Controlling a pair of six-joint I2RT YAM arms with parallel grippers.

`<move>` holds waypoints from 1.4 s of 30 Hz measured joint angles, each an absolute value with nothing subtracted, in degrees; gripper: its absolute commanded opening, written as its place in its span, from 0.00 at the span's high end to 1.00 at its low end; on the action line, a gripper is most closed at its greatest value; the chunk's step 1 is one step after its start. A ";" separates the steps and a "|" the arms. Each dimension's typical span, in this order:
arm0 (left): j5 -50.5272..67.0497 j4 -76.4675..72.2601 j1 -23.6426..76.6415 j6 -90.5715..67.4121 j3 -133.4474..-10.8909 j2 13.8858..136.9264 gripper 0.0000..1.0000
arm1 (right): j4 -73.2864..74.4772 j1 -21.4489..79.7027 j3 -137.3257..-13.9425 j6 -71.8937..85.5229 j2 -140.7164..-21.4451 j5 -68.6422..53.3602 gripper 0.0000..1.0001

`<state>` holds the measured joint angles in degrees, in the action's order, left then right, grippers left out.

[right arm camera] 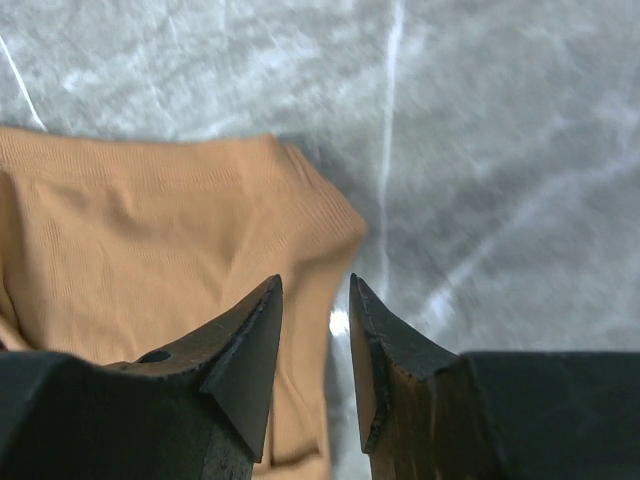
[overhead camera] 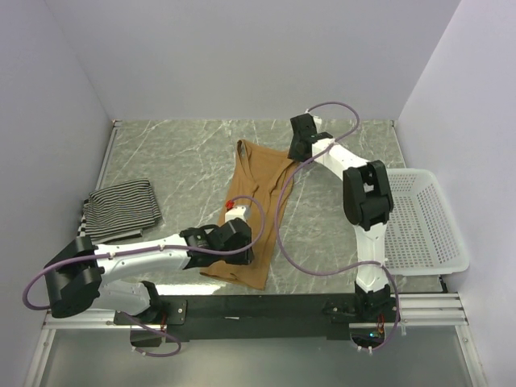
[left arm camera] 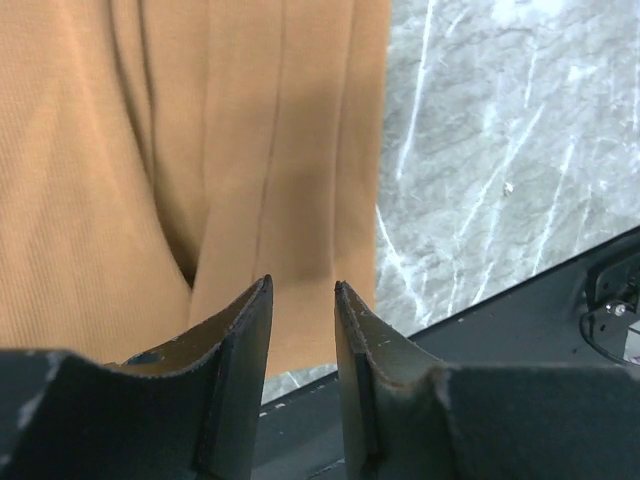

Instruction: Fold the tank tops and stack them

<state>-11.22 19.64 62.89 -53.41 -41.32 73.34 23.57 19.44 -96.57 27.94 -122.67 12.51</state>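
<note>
1. Tan-brown tank top (overhead camera: 256,201): mid-tabletop, laid lengthwise, strap end far, hem near the front edge. Narrow outline, long creases along its length in the left wrist view (left arm camera: 150,150). Fine ribbed knit, soft, matte.
2. Striped tank top (overhead camera: 121,208): folded into a compact rectangle, far left of the tabletop, well apart from the tan one. Thin dark and light stripes.
3. Left pincer (overhead camera: 251,244): over the near hem of the tan top. Seen from the wrist (left arm camera: 302,285), jaws apart by a narrow gap, nothing between them, fabric visible below through the gap.
4. Left arm: low, stretched almost flat from its near-left base toward the right, wrist bent down.
5. Right pincer (overhead camera: 298,149): at the far right shoulder corner of the tan top (right arm camera: 150,230). From the wrist (right arm camera: 315,280), jaws parted, nothing gripped, tips above the fabric edge.
6. Right arm: up from the near-right base, elbow raised, forearm reaching away and left.
7. Tabletop (overhead camera: 185,153): grey marble pattern with white veins, smooth.
8. White plastic mesh basket (overhead camera: 415,172): right edge of the tabletop, beside the right arm.
9. Purple cables (overhead camera: 278,234): looped along both arms, one across the tan top.
</note>
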 measured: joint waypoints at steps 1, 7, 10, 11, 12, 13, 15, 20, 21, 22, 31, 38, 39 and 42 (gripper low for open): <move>-11.16 19.53 62.61 -53.19 -41.10 73.34 0.63 | 23.57 19.38 -97.69 27.77 -123.76 12.40 0.59; -10.22 19.53 61.21 -52.16 -40.49 73.34 0.64 | 23.16 18.83 -99.46 26.68 -126.56 11.20 0.60; -10.07 19.33 60.64 -51.70 -40.45 73.32 0.64 | 23.40 18.48 -100.22 25.89 -127.09 11.07 0.67; -9.89 19.22 60.45 -51.66 -40.36 73.32 0.64 | 23.38 18.46 -100.68 25.82 -127.26 11.05 0.71; -9.87 19.11 60.29 -51.62 -40.25 73.32 0.64 | 23.35 18.41 -101.25 25.80 -127.44 11.03 0.78; -9.78 19.09 60.16 -51.55 -40.14 73.32 0.65 | 23.27 18.41 -101.62 25.71 -127.48 10.96 0.83; -9.67 19.03 59.94 -51.46 -39.97 73.32 0.65 | 23.27 18.39 -102.15 26.11 -127.48 10.85 0.90; -9.13 18.65 59.57 -51.07 -39.75 73.32 0.66 | 23.57 18.39 -103.81 26.94 -127.87 10.72 1.00; -8.93 18.55 59.46 -51.03 -39.75 73.32 0.67 | 23.86 18.39 -104.40 27.49 -128.16 10.55 1.00; -8.86 18.41 59.40 -50.83 -39.75 73.32 0.67 | 24.12 18.37 -105.14 27.83 -128.55 10.37 1.00; -8.34 17.41 58.89 -50.57 -39.55 73.32 0.69 | 25.61 18.37 -109.03 33.54 -132.29 8.27 1.00; -7.73 16.93 58.72 -50.43 -39.48 73.32 0.69 | 25.39 18.37 -108.95 38.15 -133.32 7.68 1.00; -7.70 16.88 58.72 -50.43 -39.44 73.32 0.69 | 24.49 18.37 -108.22 38.72 -133.21 7.73 1.00; -7.38 16.69 58.65 -50.43 -39.09 73.32 0.69 | 22.79 18.37 -105.89 40.21 -133.14 7.68 1.00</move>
<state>-7.38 16.69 58.65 -50.43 -39.09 73.32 22.79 18.37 -105.89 40.21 -133.14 7.68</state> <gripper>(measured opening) 0.308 0.007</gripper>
